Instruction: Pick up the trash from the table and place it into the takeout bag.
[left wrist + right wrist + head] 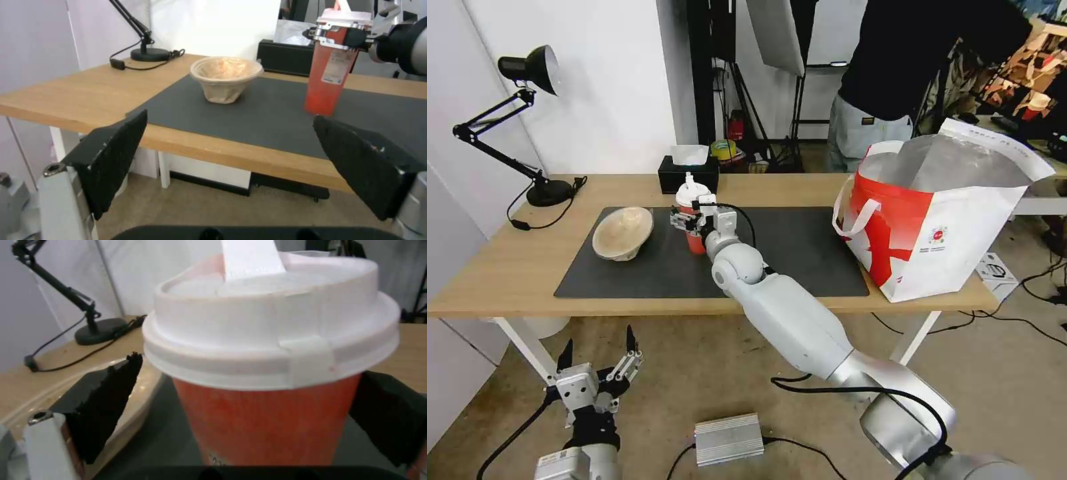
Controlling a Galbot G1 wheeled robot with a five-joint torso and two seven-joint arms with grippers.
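A tall red drink cup with a white lid stands on the dark grey mat near the middle of the table. My right gripper is open and straddles the cup's upper part, one finger on each side. In the right wrist view the cup sits between the black pads, with a gap on one side. A beige pulp bowl rests on the mat to the left of the cup. The white and red takeout bag stands open at the table's right end. My left gripper is held open in front of the table's front edge.
A black desk lamp stands at the table's back left, its cable trailing over the wood. A black tissue box sits just behind the cup. On the floor in front lie a silver box and cables.
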